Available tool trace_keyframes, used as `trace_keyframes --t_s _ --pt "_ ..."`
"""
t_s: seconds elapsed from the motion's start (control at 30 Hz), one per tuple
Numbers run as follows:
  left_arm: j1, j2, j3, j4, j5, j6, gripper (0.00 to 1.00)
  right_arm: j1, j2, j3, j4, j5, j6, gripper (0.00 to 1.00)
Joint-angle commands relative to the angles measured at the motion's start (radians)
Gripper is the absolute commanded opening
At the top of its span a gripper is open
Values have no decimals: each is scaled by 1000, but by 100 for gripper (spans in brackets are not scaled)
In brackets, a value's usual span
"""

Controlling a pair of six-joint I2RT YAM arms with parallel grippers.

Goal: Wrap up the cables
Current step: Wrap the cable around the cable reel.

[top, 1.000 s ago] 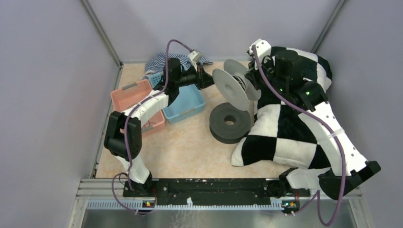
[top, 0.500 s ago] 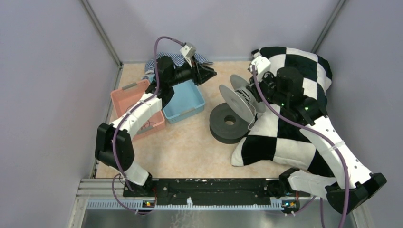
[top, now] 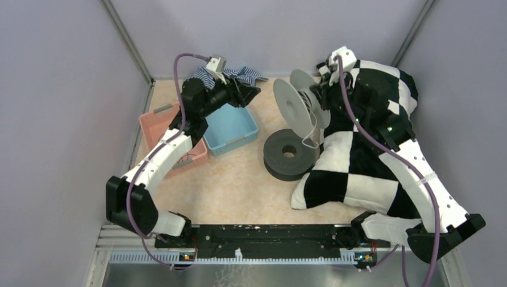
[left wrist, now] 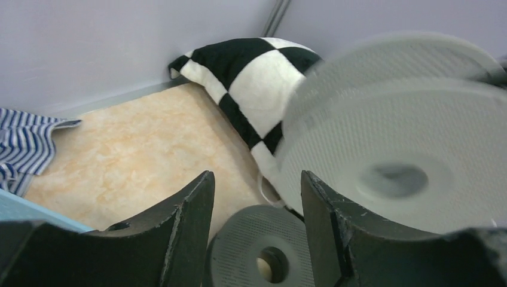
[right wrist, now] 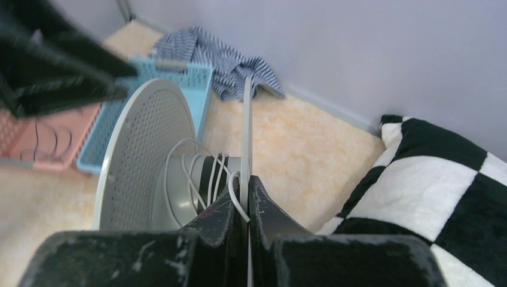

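My right gripper (top: 320,95) (right wrist: 247,191) is shut on the edge of one flange of a grey spool (top: 296,107) (right wrist: 146,155) and holds it on edge above the table. A thin white cable (right wrist: 197,173) is wound loosely round the spool's hub. One loop of it (top: 311,136) hangs down below the spool. It also shows in the left wrist view (left wrist: 266,188). My left gripper (top: 248,92) (left wrist: 257,197) is open and empty, to the left of the spool and apart from it. Thin black cords (right wrist: 51,134) lie in the pink basket (top: 154,122).
A dark grey spool (top: 289,154) (left wrist: 263,251) lies flat mid-table. A blue basket (top: 230,127) stands beside the pink one. A striped cloth (top: 242,75) lies at the back wall. A black-and-white checked pillow (top: 353,173) covers the right side under my right arm.
My left gripper has drawn back to the left, away from the spool. My right gripper still holds the spool about where it was.
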Motion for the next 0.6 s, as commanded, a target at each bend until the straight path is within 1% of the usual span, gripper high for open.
trace_keyframes --t_s 0.0,0.1,0.17,0.27,0.4,0.47,0.57 --pt "-10 -143 -85 84 35 -124 61 -1 70 175 159 179 190 0" --pt "-88 -197 -150 112 -8 -202 64 0 137 241 164 296 239 0" --pt "-175 -214 -186 129 -80 -244 71 0 192 294 147 352 275 0" --pt "-277 -214 -235 179 -169 -342 72 -1 270 357 130 405 314 0" --pt "-322 -204 -270 226 -208 -487 71 -1 334 411 111 448 342 0" --pt "-335 -190 -268 239 -214 -561 72 -1 343 414 112 462 346 0" --pt "-339 -163 -287 278 -232 -714 73 -1 341 408 121 469 351 0"
